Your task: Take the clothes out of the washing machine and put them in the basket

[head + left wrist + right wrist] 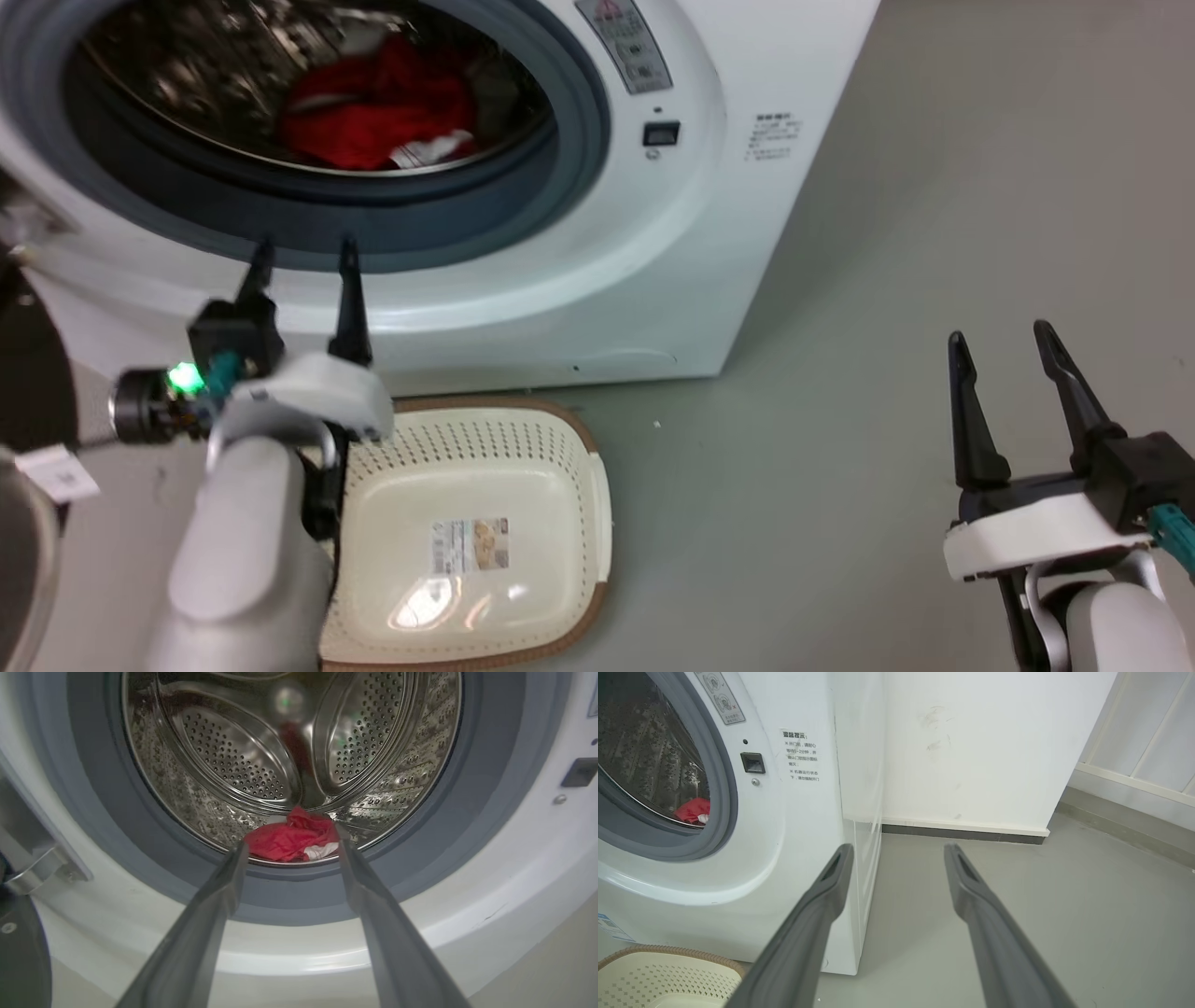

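Washing machine (709, 233) with red garment (373, 112) in its drum (224, 756); left pincer (306, 247), right pincer (997, 334) both spread apart.

A grey floor (1064, 914) meets a white wall (994, 742) with a dark skirting strip (962, 834).

Shiny perforated steel drum (224, 756) ahead of the left pincer (306, 247), soft crumpled red cloth (285, 840) just beyond its matt dark fingers (205, 914), dull grey rubber gasket (93, 826) ringing it, glossy white washing machine (607, 271) front, smooth glossy cream plastic basket (485, 439) under the pincer, brown woven-look rim (485, 401), matt grey floor (840, 467).
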Robot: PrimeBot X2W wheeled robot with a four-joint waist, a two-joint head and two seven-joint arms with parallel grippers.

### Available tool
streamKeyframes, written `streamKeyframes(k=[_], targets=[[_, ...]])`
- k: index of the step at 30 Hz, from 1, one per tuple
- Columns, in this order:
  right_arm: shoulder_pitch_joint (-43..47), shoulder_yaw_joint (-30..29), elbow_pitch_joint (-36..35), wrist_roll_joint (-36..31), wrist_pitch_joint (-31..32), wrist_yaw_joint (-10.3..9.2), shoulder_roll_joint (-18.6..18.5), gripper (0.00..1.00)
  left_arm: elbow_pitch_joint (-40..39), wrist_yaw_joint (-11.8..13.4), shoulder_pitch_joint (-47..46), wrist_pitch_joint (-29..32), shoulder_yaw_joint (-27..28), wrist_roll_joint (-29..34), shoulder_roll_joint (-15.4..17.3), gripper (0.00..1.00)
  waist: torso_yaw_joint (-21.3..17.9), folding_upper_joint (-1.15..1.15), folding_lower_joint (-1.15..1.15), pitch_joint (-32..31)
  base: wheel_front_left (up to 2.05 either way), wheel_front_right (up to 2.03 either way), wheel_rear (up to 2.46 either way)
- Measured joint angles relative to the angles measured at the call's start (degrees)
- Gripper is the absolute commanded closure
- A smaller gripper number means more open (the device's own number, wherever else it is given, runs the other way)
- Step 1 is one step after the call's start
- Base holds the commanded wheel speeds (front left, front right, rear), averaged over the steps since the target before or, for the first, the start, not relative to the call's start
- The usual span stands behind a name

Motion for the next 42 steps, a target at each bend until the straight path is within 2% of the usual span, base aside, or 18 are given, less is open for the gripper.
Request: streamKeyframes(k=[12,21,28,35,42], targets=[[-5.35,3.31,3.53,2.9,-2.81,0.0,-0.04,0.0,10.2,-1.76,-17.45,5.72,1.75,-0.49,8.38,0.0,-6.62,0.0,0.0,9.4,0.0,0.0,0.0],[-8.39,5.08,5.68,6.93,-3.58,0.0,-0.04,0.0,16.03,-3.77,-30.76,12.73,0.53,1.53,16.31,0.0,-11.85,0.0,0.01,15.4,0.0,0.0,0.0],[-10.17,6.55,5.05,10.04,-3.67,0.0,-0.03,0.0,20.16,-5.84,-40.16,20.07,-0.73,2.77,22.38,0.0,-15.48,0.0,0.0,20.13,0.0,0.0,0.0],[-11.55,8.33,5.08,13.24,-3.68,0.0,-0.04,0.0,21.69,-7.36,-47.09,28.58,-3.08,3.67,26.22,0.0,-18.19,0.0,0.0,24.47,0.0,0.0,0.0],[-12.61,10.28,5.12,15.19,-3.68,0.0,-0.03,0.0,23.21,-7.94,-48.99,38.16,-4.43,3.71,29.76,0.0,-20.31,0.0,0.0,27.43,0.0,0.0,0.0]])
